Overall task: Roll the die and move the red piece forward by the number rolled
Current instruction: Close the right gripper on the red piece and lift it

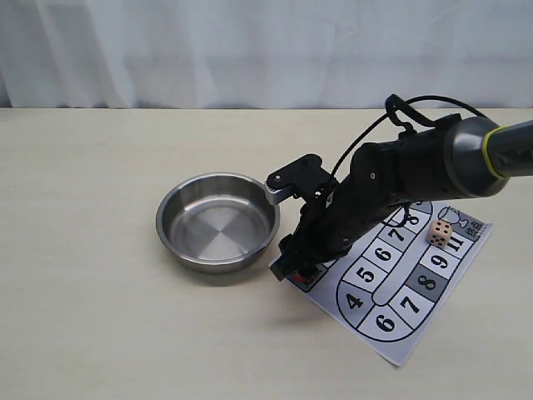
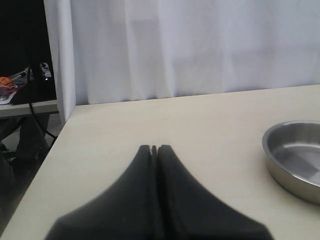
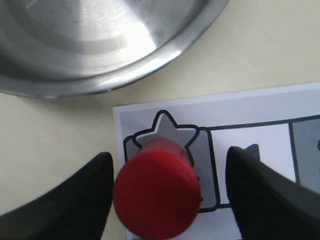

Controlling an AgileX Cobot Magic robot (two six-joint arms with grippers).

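The red piece (image 3: 156, 192), a glossy red cylinder, stands upright on the grey star square (image 3: 170, 132) at the corner of the paper board (image 1: 391, 287) nearest the bowl. My right gripper (image 3: 170, 160) is open and straddles it: one finger (image 3: 92, 190) sits close against its side, the other (image 3: 255, 185) stands clearly apart. In the exterior view only a sliver of the red piece (image 1: 306, 271) shows under that gripper (image 1: 298, 262). The die (image 1: 441, 234), a pale wooden cube with black dots, rests on the board's far end. My left gripper (image 2: 154, 148) is shut over bare table, holding nothing.
A steel bowl (image 1: 218, 221) stands on the table just left of the board, its rim (image 3: 150, 57) close to the star corner, and it has nothing in it. The bowl (image 2: 295, 160) also shows at the edge of the left wrist view. A white curtain hangs behind.
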